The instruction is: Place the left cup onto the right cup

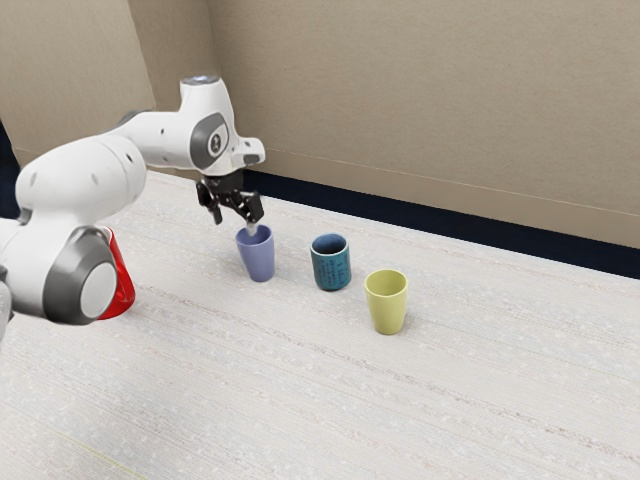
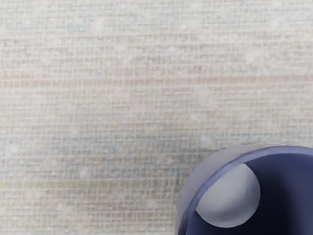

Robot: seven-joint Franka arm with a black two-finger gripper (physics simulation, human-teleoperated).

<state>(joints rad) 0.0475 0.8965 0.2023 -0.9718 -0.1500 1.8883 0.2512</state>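
Three cups stand in a row on the pale table. At the exterior view's left is the lavender cup, upright. A dark teal cup is in the middle and a yellow-green cup is at the exterior view's right. My gripper hangs just above the lavender cup's rim, on the arm's side of it, fingers apart and open. One pale fingertip reaches down to the rim. In the wrist view the lavender cup lies right under my hand, its inside and grey bottom showing.
A red object sits behind the arm's base at the exterior view's left, partly hidden. A dark baseboard runs along the wall behind the table. The woven table surface stretches wide in front of the cups.
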